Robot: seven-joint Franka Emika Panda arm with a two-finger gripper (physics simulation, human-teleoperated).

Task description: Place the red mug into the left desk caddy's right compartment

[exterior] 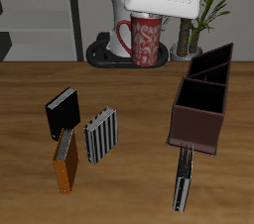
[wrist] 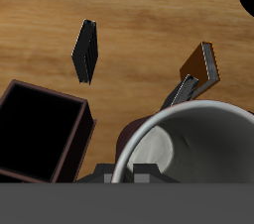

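The red mug (exterior: 145, 42), with a pale speckled pattern and a loop handle, hangs upright in the air at the back of the table. My gripper (exterior: 147, 18) is shut on its rim. In the wrist view the mug's white inside (wrist: 198, 154) fills much of the frame. The dark reddish-brown desk caddy (exterior: 195, 121) stands nearer the table's front edge, well apart from the mug. Its dark open front compartment (exterior: 202, 96) is empty and also shows in the wrist view (wrist: 35, 129). I cannot make out a divider inside it.
The brown caddy (exterior: 214, 61) has more dark compartments at its back. A black book (exterior: 62, 112), an orange book (exterior: 65, 161) and a grey striped book (exterior: 100, 137) lie across the table from the caddy. A dark book (exterior: 183, 178) lies before the brown caddy. A plant (exterior: 201, 5) stands at the back.
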